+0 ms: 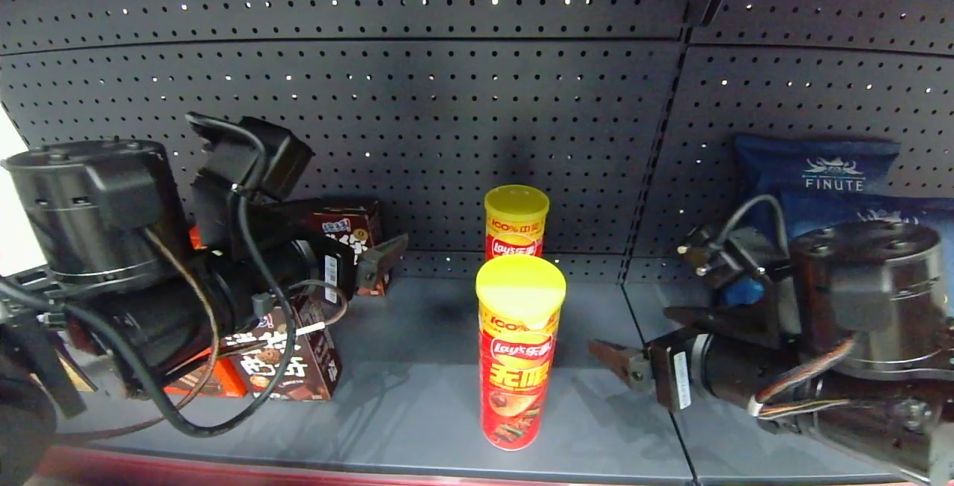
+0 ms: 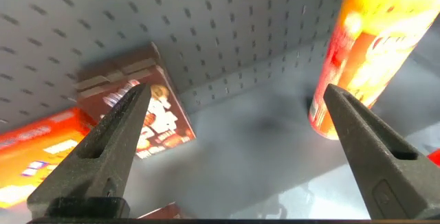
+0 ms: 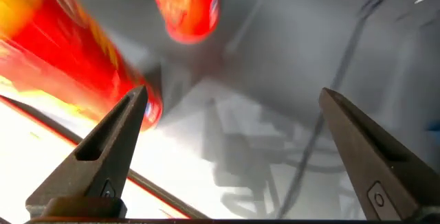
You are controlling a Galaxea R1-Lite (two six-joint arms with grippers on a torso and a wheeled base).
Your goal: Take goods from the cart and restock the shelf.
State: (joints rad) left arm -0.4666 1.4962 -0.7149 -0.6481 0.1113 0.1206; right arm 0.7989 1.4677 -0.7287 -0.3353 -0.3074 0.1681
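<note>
Front chip can and rear chip can stand upright mid-shelf, yellow lids on. Left gripper has jaws spread, empty, by the brown snack boxes. Right gripper has jaws spread, empty, beside the front can. Blue bags stand behind it.

Dark perforated back panel

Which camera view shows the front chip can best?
The head view: the front chip can stands whole, lid to base. The right wrist view shows a blurred part of its side; the left wrist view shows a blurred can, unclear which.
</note>
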